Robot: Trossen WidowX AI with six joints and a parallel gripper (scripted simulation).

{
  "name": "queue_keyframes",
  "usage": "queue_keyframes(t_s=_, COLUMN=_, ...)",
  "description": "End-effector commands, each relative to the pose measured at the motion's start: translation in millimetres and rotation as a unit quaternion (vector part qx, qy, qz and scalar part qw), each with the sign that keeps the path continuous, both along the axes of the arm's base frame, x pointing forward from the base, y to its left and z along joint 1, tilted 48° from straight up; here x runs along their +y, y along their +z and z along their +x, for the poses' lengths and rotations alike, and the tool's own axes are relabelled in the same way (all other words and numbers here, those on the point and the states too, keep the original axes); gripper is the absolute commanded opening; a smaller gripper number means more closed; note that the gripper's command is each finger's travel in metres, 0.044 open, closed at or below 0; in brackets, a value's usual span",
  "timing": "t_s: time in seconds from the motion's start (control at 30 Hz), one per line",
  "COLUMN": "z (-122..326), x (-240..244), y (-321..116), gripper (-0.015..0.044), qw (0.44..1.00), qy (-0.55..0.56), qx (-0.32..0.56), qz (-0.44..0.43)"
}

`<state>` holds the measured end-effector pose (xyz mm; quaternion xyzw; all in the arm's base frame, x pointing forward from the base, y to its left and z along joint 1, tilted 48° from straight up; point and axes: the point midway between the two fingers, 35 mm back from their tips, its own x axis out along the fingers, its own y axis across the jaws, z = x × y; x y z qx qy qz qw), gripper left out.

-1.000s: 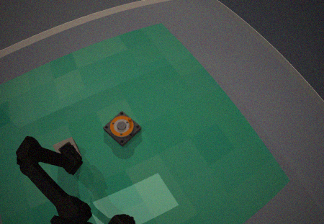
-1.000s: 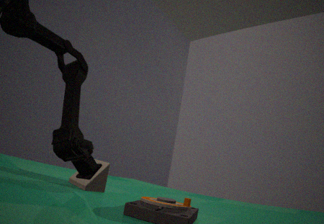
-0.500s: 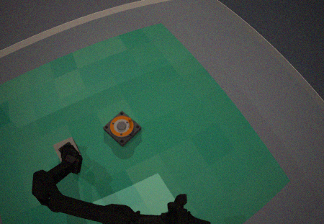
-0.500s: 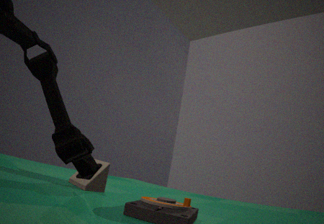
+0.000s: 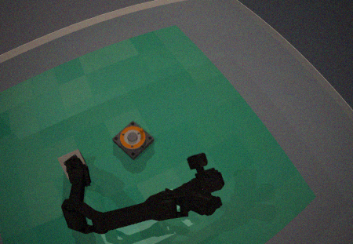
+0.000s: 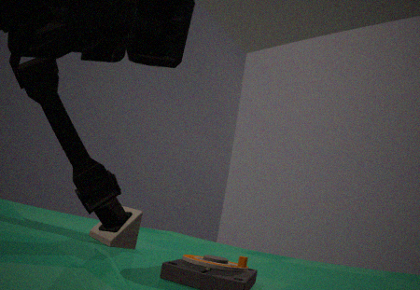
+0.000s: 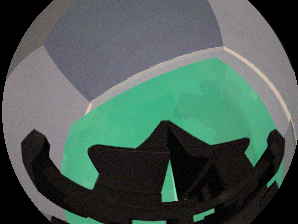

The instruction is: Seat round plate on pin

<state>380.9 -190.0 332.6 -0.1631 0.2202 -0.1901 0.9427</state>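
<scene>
The round plate (image 5: 126, 146) (image 6: 191, 257) has an orange rim and a grey middle. It sits around the post (image 5: 132, 136) (image 6: 216, 258) on the dark square base (image 5: 137, 153) (image 6: 187, 273). In the exterior view the plate is tilted, its left edge raised above the base and its side by the orange tab (image 5: 141, 130) (image 6: 243, 261) lower. The tab points up and right in the top view. I cannot make out the pin or the hole for certain. My gripper (image 7: 164, 124) is shut and empty, away from the plate; its fingertips are not distinct in the top and exterior views.
The arm rises from a beige wedge-shaped mount (image 5: 63, 161) (image 6: 128, 241) left of the base in the top view. The arm stretches right, passing below the base in that picture. The green mat (image 5: 220, 108) lies under everything, with grey walls around.
</scene>
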Motion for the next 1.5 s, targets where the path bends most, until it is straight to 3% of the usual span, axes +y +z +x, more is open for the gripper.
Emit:
queue_keyframes(t_s=0.0, z=25, x=28, y=-66, gripper=0.0, qw=0.992, qy=-0.02, qx=0.084, qz=0.09)
queue_keyframes(t_s=0.33, z=26, x=120, y=-212, gripper=0.0, qw=0.926, qy=-0.127, qx=0.312, qz=0.173)
queue_keyframes(t_s=0.47, z=12, x=147, y=-246, gripper=0.0, qw=0.9, qy=-0.168, qx=0.372, qz=0.151)
queue_keyframes(t_s=0.63, z=-30, x=196, y=-298, gripper=0.0, qw=0.851, qy=-0.25, qx=0.461, qz=0.03)
queue_keyframes(t_s=0.83, z=-46, x=212, y=-309, gripper=0.0, qw=0.834, qy=-0.275, qx=0.475, qz=-0.053)
queue_keyframes(t_s=1.47, z=-51, x=175, y=-339, gripper=0.0, qw=0.834, qy=-0.276, qx=0.474, qz=-0.054)
